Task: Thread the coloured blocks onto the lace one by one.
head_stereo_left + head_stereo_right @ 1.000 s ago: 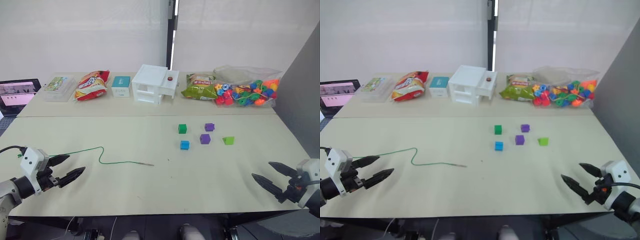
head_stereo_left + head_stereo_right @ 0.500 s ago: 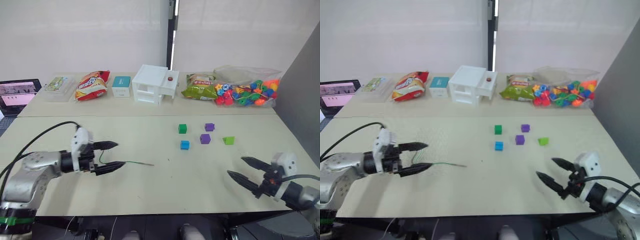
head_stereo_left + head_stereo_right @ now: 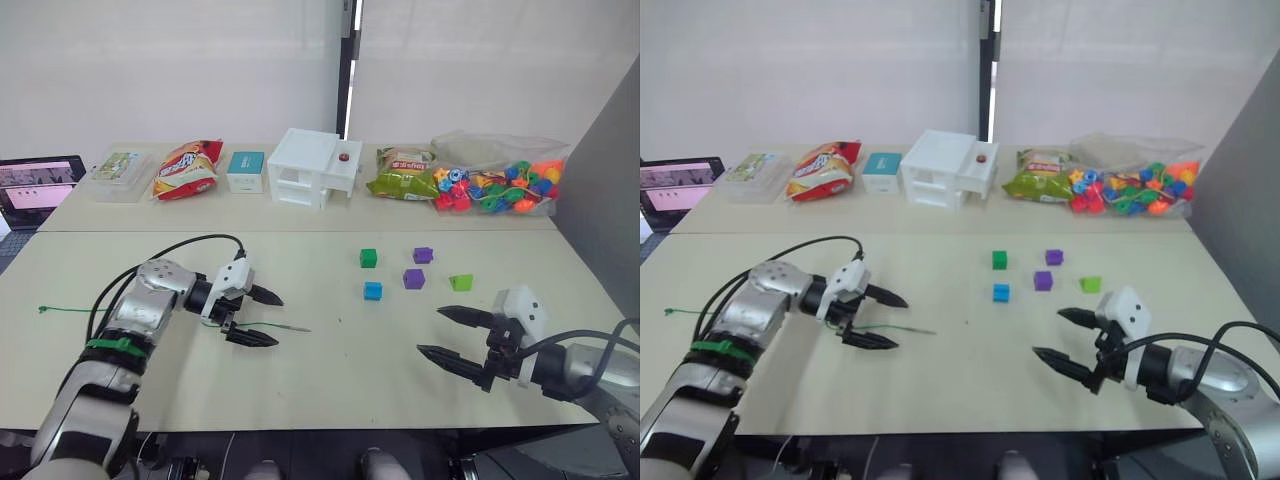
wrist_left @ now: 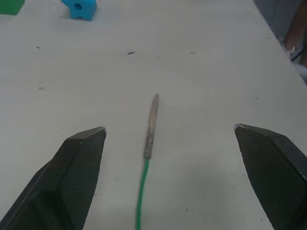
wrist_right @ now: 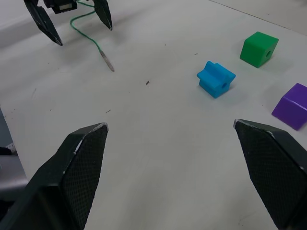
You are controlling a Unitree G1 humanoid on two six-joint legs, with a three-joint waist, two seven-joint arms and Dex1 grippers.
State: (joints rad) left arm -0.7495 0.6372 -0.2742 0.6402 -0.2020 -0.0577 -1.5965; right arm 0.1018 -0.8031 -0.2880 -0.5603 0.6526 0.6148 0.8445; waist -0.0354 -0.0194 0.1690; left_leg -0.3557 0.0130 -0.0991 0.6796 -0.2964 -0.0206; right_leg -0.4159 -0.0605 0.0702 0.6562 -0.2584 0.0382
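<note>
- My left gripper (image 3: 262, 316) has black fingers and a white housing; in its wrist view the pads (image 4: 79, 165) show a fine dark mesh texture.
- My right gripper (image 3: 452, 334) looks the same: black fingers, white housing.
- The lace (image 4: 142, 191) is bright green, and its tip (image 4: 151, 125) is dull grey-brown.
- I see a dark green block (image 3: 368, 258), a blue block (image 3: 372, 291), two purple blocks (image 3: 423, 255) (image 3: 412, 279) and a lime green block (image 3: 460, 282).
- The table (image 3: 330, 380) is a plain pale beige.
- At the back, a clear bag (image 3: 495, 186) holds beads in mixed red, orange, blue and green.
- A snack bag (image 3: 187, 169) is red and yellow; another snack bag (image 3: 402, 179) is green.
- The drawer box (image 3: 311, 167) is white with a small red knob (image 3: 344, 156).
</note>
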